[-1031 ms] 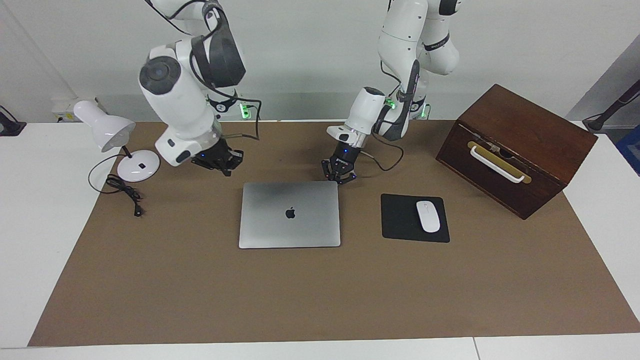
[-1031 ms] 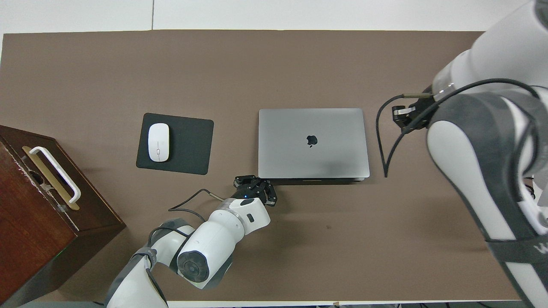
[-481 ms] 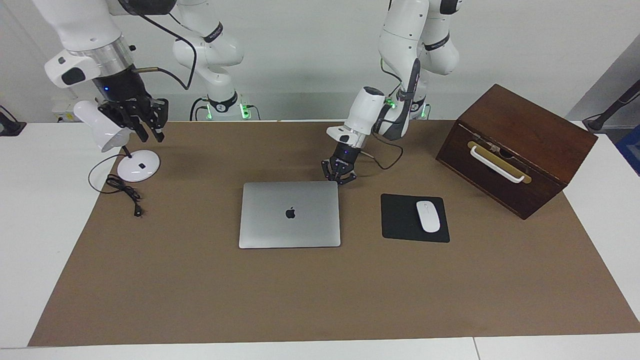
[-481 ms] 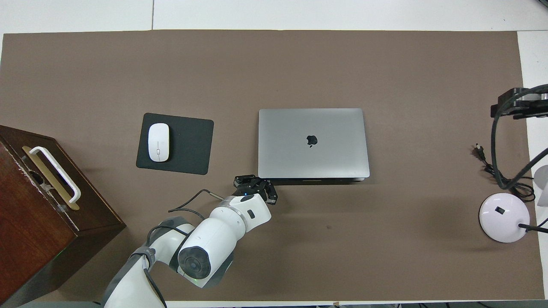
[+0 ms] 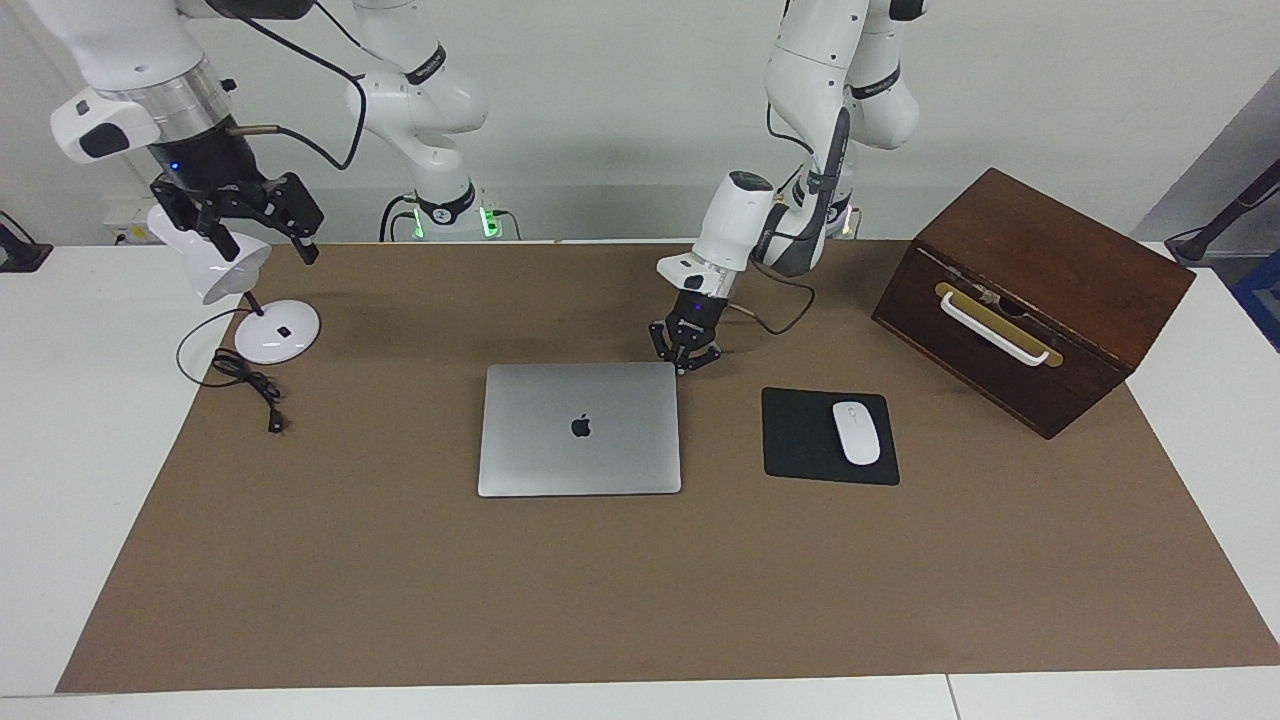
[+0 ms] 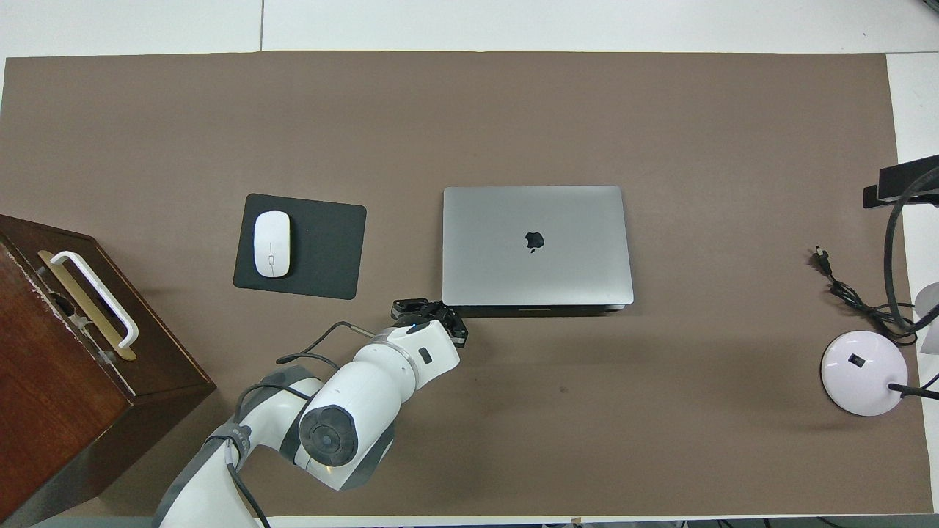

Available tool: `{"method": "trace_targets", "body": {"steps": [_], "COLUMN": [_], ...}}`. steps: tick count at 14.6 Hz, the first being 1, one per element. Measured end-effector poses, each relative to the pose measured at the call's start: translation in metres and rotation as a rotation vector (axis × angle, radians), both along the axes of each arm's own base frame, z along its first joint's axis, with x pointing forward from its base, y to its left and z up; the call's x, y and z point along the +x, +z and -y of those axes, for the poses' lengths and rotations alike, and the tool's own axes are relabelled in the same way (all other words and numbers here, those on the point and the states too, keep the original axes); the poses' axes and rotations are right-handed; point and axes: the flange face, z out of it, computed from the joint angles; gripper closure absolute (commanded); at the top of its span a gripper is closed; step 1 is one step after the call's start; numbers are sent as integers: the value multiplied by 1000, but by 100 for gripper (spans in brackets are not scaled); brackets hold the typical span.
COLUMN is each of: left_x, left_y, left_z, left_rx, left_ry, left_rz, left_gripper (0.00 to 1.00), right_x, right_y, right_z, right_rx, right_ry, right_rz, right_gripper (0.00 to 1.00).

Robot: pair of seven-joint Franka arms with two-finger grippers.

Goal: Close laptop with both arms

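One shut wooden box [image 5: 1030, 295] (contents hidden)

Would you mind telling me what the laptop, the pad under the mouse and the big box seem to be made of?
The laptop looks like brushed metal: even silver-grey, matte sheen, thin crisp edges. The mouse pad seems to be fabric or rubber foam: flat black, no reflections. The box appears to be dark stained wood with a low gloss; its handle looks like white plastic or painted metal.
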Motion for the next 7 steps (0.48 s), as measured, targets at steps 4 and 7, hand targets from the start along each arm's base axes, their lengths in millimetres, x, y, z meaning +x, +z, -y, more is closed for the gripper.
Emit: {"method": "trace_targets", "body": {"steps": [4,7], "left_x": [1,5], "left_y": [21,54], "left_z": [-10,-24], "left_rx": [64,105], "left_ry": [9,29], "left_rz": [-101,-180], "left_gripper": [100,100], "right_x": [-7,-17], "right_y": [0,0], "right_z": [4,5], "right_rx": [-50,-54], "right_ry": [42,60], "right_rz": [-39,-88], "right_gripper": [0,0]}}
